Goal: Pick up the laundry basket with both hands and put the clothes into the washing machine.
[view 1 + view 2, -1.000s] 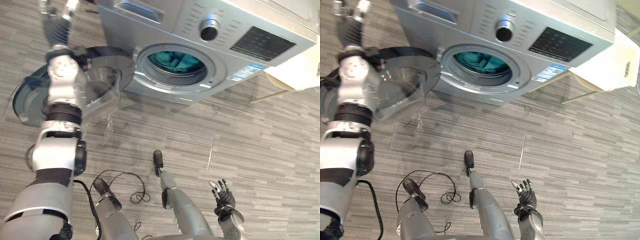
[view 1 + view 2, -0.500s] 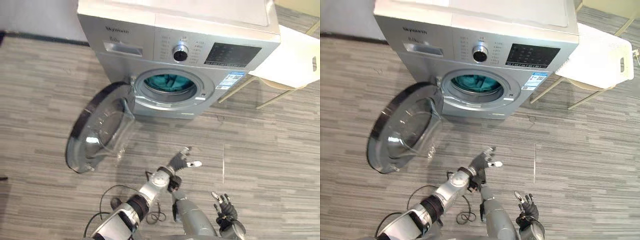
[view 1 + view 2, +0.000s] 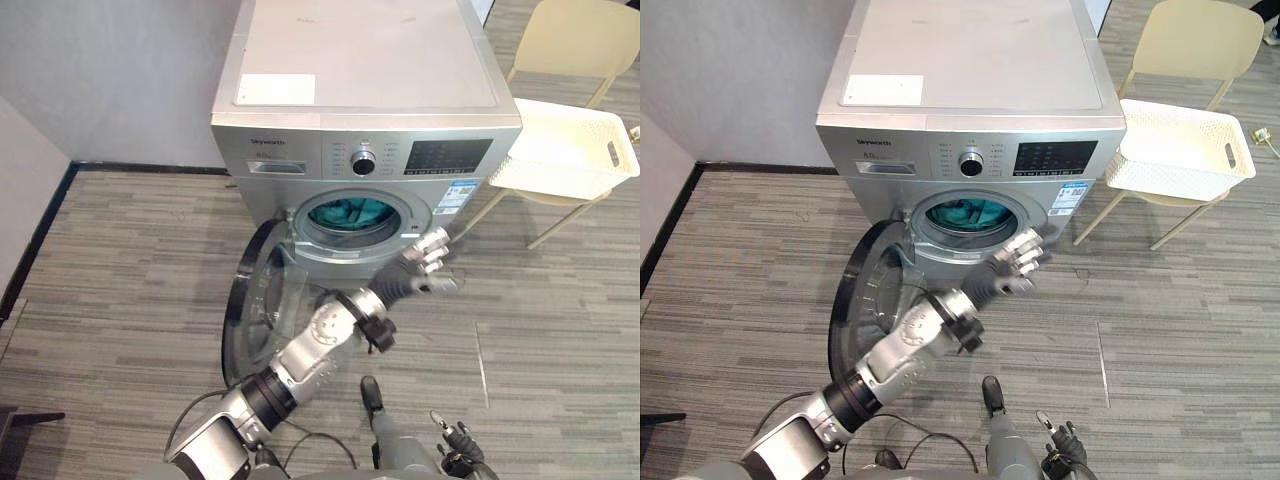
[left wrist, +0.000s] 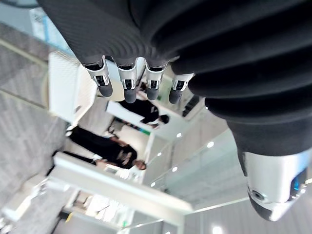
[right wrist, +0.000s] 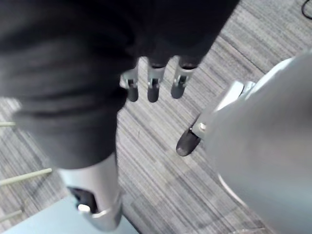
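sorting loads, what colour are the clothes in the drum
Teal clothes, best in the left eye view.

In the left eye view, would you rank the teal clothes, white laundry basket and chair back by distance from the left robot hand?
1. Teal clothes, in the drum beside the left robot hand.
2. Laundry basket, off to the right.
3. Chair back, behind it.

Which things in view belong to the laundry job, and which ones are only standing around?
Part of the job:
washing machine; its open door; teal clothes in the drum; white laundry basket; left hand, raised and open; right hand, low and open.

Just around:
beige chair under the basket; people in the background of the left wrist view.
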